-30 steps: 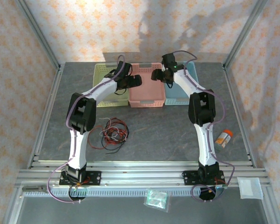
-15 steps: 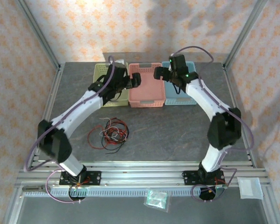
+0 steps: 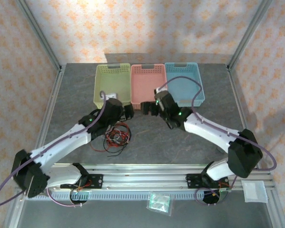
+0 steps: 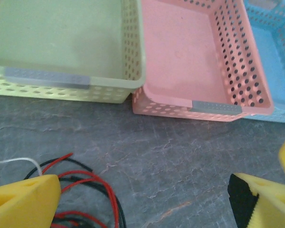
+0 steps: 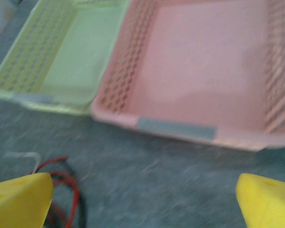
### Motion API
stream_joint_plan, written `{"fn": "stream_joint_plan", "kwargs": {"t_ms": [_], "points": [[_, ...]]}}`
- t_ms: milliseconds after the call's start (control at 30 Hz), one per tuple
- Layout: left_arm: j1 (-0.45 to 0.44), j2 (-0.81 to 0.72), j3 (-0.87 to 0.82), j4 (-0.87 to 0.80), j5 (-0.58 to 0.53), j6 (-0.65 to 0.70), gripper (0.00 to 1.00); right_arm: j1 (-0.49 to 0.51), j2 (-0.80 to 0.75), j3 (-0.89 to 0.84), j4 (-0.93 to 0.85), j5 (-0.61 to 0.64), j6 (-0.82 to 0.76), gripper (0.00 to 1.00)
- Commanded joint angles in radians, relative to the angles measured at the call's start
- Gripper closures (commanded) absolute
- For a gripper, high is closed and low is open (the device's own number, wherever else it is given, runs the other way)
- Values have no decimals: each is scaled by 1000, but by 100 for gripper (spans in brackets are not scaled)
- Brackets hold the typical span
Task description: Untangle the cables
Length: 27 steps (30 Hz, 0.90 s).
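Left claw (image 3: pixel 127 113) is spread wide and empty, just past the cables (image 3: pixel 116 135), which lie in a loose heap on the table (image 3: pixel 180 142), on the near-edge side of it. Right claw (image 3: pixel 148 108) is also spread and empty, further right. Left arm is nearer. Heap is roundish with no clear long axis, so I'd approach back and down.

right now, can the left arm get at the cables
Probably yes. The left gripper is open right by the cables, which lie loose on the table; nothing stands between them, and the baskets sit farther back.
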Motion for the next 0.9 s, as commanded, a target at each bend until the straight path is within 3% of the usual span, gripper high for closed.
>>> {"fn": "stream_joint_plan", "kwargs": {"t_ms": [0, 167, 333, 467, 667, 867], "points": [[1, -105, -79, -74, -64, -74, 7, 67, -54, -71, 74, 47, 150, 7], [27, -259, -176, -172, -110, -178, 11, 161, 5, -96, 110, -63, 235, 14], [185, -382, -274, -173, 36, -201, 10, 219, 183, 52, 25, -120, 216, 27], [336, -394, -292, -160, 157, -166, 9, 220, 319, 178, -44, -177, 194, 41], [446, -372, -300, -130, 261, -131, 10, 219, 441, 310, -120, -283, 167, 51], [571, -379, -382, 16, 486, -182, 11, 220, 549, 450, -248, -306, 133, 58]]}}
